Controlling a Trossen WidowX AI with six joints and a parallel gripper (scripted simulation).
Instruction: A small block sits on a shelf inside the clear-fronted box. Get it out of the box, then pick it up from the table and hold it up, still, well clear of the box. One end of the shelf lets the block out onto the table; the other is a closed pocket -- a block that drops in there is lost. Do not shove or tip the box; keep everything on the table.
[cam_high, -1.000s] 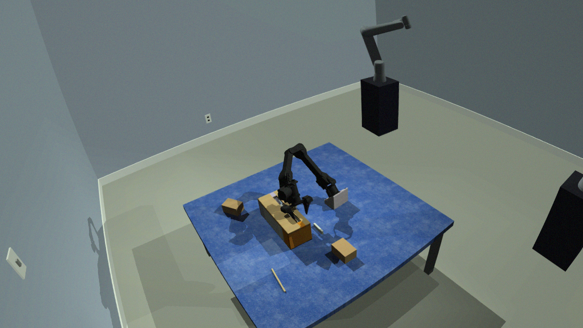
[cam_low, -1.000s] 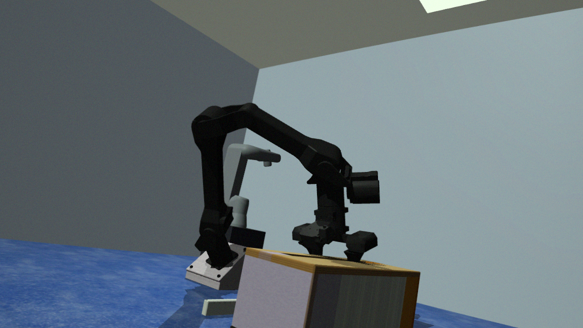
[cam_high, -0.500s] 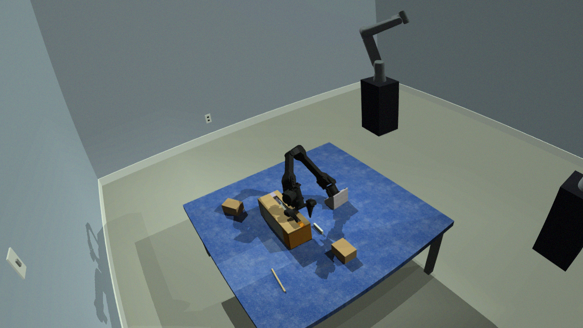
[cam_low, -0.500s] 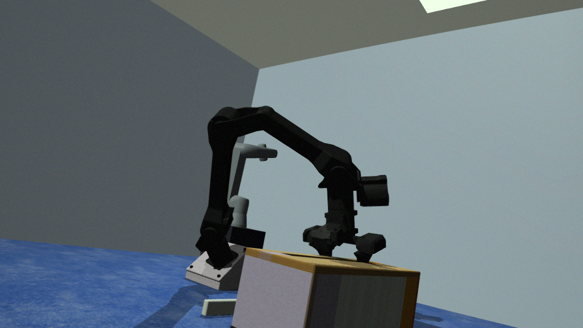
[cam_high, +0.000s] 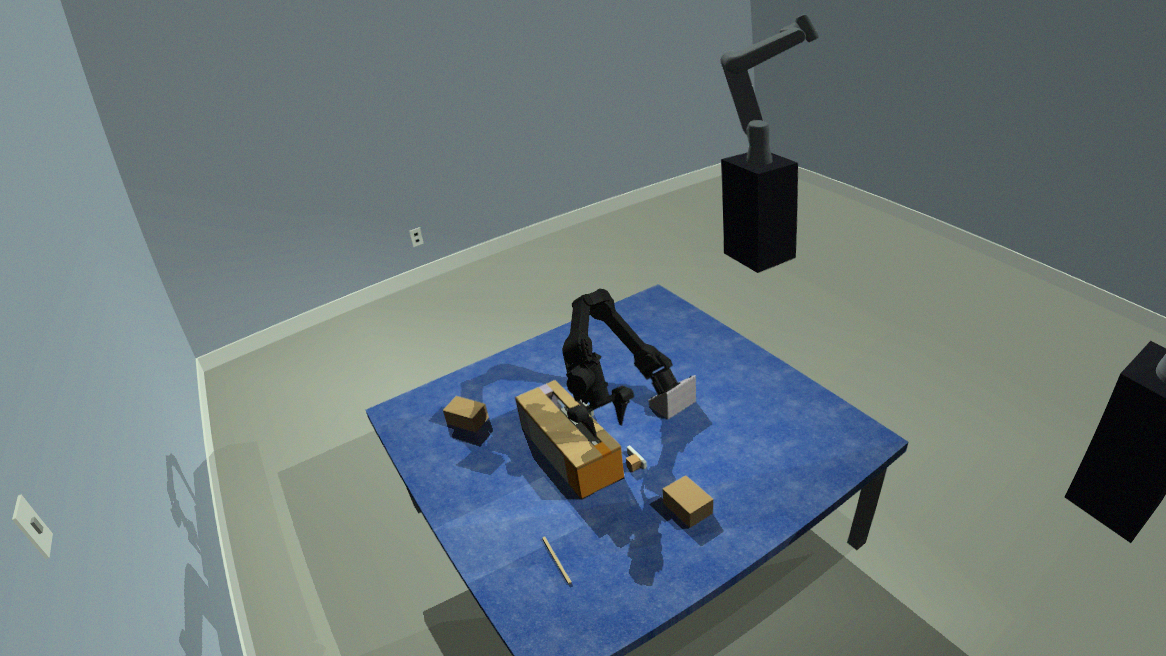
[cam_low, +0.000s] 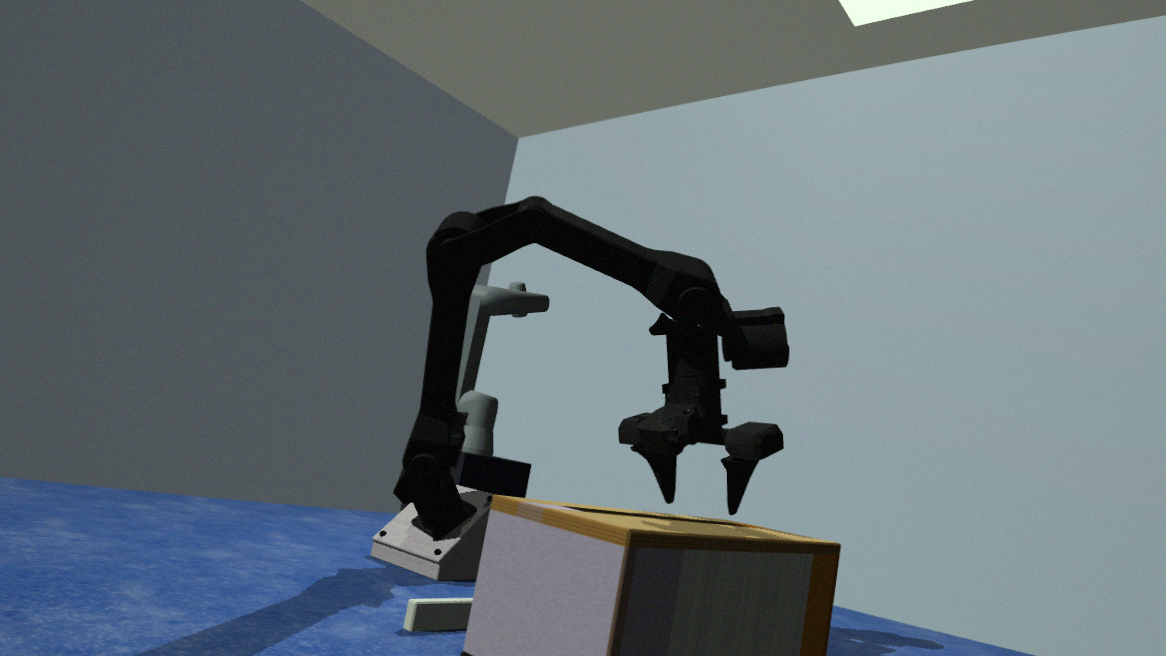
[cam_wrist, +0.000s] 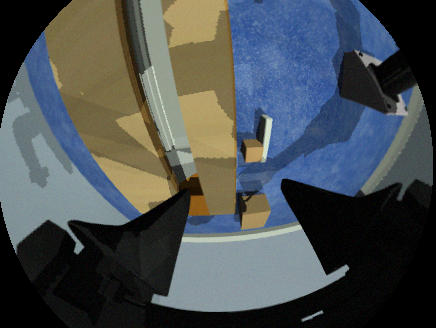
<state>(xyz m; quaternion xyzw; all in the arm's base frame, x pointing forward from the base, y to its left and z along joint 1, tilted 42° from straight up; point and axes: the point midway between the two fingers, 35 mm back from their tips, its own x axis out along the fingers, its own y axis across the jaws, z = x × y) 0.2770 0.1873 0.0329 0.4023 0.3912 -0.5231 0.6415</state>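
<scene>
The spread, empty gripper is hanging above the slotted box, inside the blue table's edges; the small block is lying below the fingertips, between box and white bar

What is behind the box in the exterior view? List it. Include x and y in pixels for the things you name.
Part of a pale bar (cam_high: 638, 456) (cam_low: 440, 615) (cam_wrist: 267, 137) and part of the arm's base (cam_high: 681, 397) (cam_low: 407, 561) (cam_wrist: 354, 85); the box (cam_high: 599, 475) (cam_low: 546, 571) (cam_wrist: 215, 120) covers the rest and anything else there.
</scene>
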